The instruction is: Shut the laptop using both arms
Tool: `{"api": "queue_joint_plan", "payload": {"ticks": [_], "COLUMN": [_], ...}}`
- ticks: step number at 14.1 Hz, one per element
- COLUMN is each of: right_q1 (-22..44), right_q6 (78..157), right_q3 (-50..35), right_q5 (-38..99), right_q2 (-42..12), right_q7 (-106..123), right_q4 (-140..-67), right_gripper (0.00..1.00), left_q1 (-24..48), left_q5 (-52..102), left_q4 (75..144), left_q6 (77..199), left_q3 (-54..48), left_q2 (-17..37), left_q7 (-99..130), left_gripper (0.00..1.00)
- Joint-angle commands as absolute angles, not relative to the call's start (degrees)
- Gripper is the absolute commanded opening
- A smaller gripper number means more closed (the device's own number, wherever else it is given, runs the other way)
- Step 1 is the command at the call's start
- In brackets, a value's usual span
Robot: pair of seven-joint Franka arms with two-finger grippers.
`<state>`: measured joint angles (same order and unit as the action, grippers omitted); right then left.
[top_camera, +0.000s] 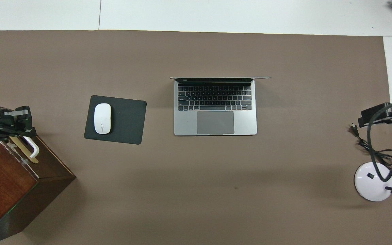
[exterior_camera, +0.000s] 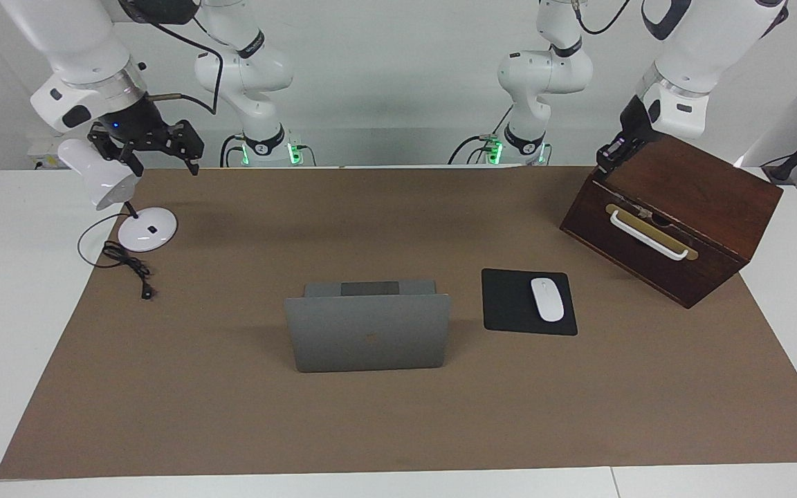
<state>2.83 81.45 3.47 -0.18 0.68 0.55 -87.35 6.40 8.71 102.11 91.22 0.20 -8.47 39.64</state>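
The silver-grey laptop (exterior_camera: 369, 332) stands open in the middle of the brown mat, its lid upright with the logo showing in the facing view. Its keyboard and trackpad show in the overhead view (top_camera: 215, 115). My left gripper (exterior_camera: 611, 155) hangs in the air over the upper edge of the wooden box, well away from the laptop; it also shows in the overhead view (top_camera: 24, 119). My right gripper (exterior_camera: 162, 158) is open and empty in the air beside the lamp head, over the mat's edge at the right arm's end (top_camera: 375, 115).
A dark wooden box (exterior_camera: 675, 214) with a white handle stands at the left arm's end. A black mouse pad (exterior_camera: 509, 304) with a white mouse (exterior_camera: 547, 299) lies beside the laptop. A white desk lamp (exterior_camera: 142, 228) and its cable (exterior_camera: 129, 263) stand at the right arm's end.
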Motion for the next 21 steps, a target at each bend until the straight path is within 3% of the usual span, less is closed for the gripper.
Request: {"api": "queue_joint_plan", "payload": {"ticks": [1, 8, 15, 21], "right_q1": [2.64, 2.64, 2.81, 2.81], "right_q6": [82.53, 82.35, 82.70, 82.44], "right_q3": [2.90, 2.90, 2.38, 1.32], "right_q5": [-0.53, -0.09, 0.35, 1.23], "right_q2": [1.76, 2.20, 3.16, 3.69], "right_q7": [-0.44, -0.35, -0.09, 0.70], "right_q4": [-88.68, -88.59, -88.24, -88.68], "right_gripper": [1.00, 1.00, 1.00, 1.00], "left_q1": [6.77, 6.68, 8.35, 11.16], "left_q5": [12.03, 18.18, 23.62, 26.98], "left_q4": [111.77, 119.87, 131.90, 135.09], "left_q6": [97.98, 102.91, 121.70, 127.08], "left_q3": [0.44, 0.44, 0.18, 0.09], "left_q2": [-14.32, -18.62, -23.11, -22.77], "left_q7": [49.88, 61.16, 91.29, 93.07], "left_gripper": [0.00, 0.00, 0.00, 0.00]}}
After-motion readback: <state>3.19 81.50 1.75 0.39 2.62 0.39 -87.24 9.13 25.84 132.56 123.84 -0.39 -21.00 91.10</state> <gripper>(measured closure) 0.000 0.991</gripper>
